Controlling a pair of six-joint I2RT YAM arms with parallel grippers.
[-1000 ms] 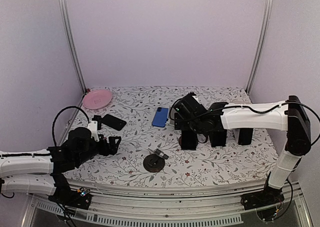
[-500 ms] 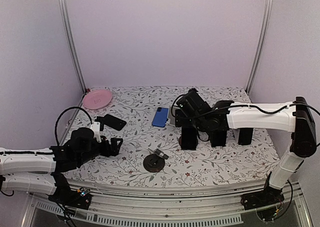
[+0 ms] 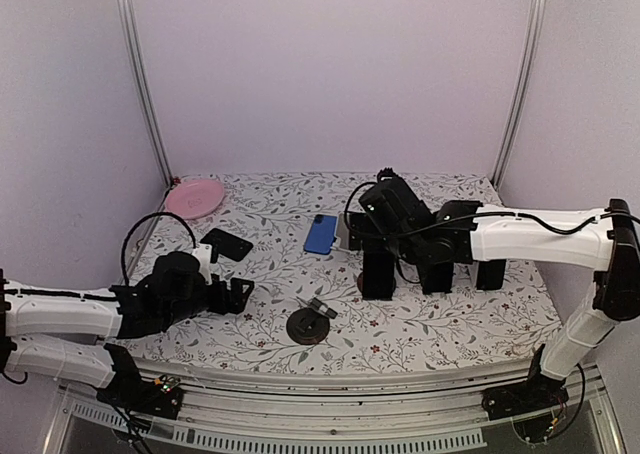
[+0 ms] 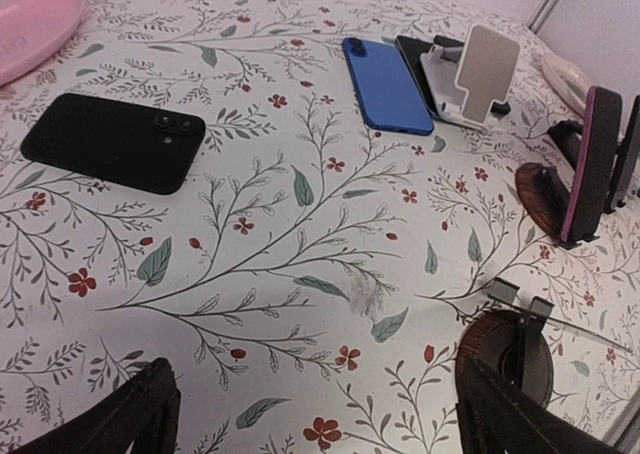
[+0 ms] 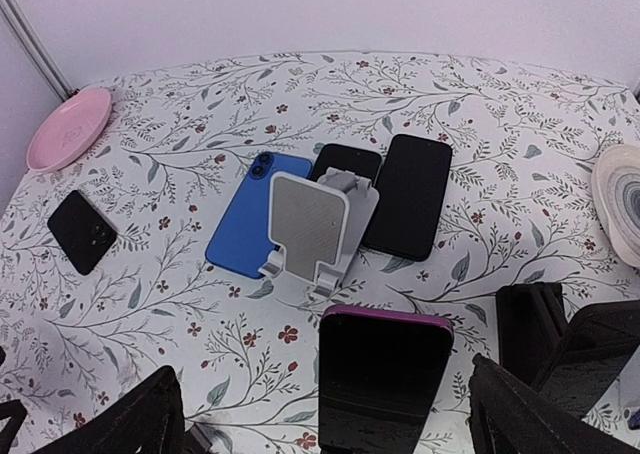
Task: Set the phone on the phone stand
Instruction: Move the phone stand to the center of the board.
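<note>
The left gripper point(image 3: 240, 296) edges forward and the right gripper point(image 3: 355, 236) backs off slightly, both splayed wide and empty, so the blue phone point(image 5: 245, 224) lies ungrabbed beside the phone stand point(image 5: 312, 229).

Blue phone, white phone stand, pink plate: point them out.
blue phone point(image 5: 245, 219), right wrist view, middle of its back.
white phone stand point(image 5: 308, 222), right wrist view, front of its backrest.
pink plate point(image 5: 68, 126), right wrist view, its centre.
</note>
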